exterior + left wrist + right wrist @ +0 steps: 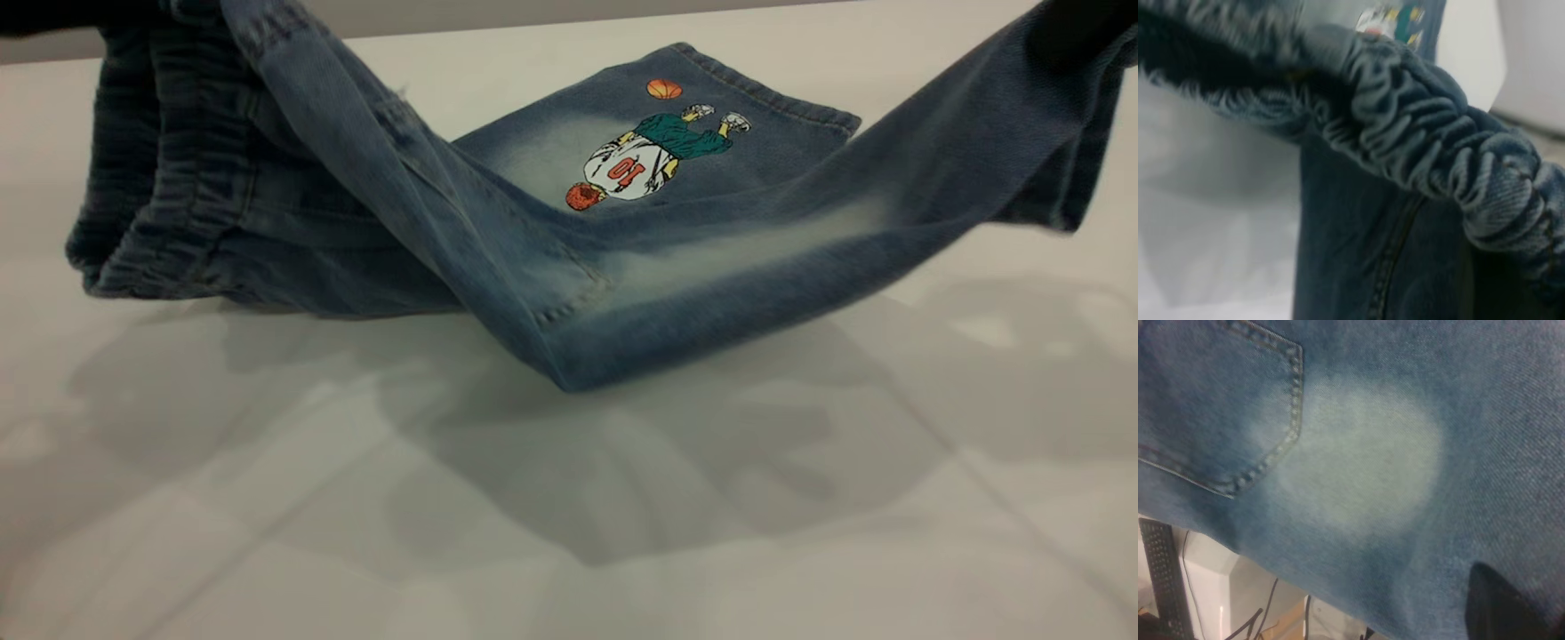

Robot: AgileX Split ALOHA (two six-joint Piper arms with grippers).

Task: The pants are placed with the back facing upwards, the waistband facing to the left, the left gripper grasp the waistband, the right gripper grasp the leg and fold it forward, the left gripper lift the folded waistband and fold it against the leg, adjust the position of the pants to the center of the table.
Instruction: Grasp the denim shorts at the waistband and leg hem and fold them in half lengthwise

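The blue denim pants (533,267) hang slung between both arms and sag above the table (569,516) in the middle. At the upper left my left gripper (36,13) holds the ruffled waistband (151,204) off the table; the gathered band (1405,133) fills the left wrist view and hides the jaws. At the upper right my right gripper (1080,27) holds up the leg (889,204) with the pale faded oval (1365,467); one dark fingertip (1501,607) presses on the denim. The leg with the basketball-player print (658,151) lies flat on the table behind.
The table's far edge (444,31) runs just behind the pants. A wide bare stretch of table lies in front of them. Under the hanging denim, the right wrist view shows a dark keyboard-like strip (1165,580) and cables beyond the table.
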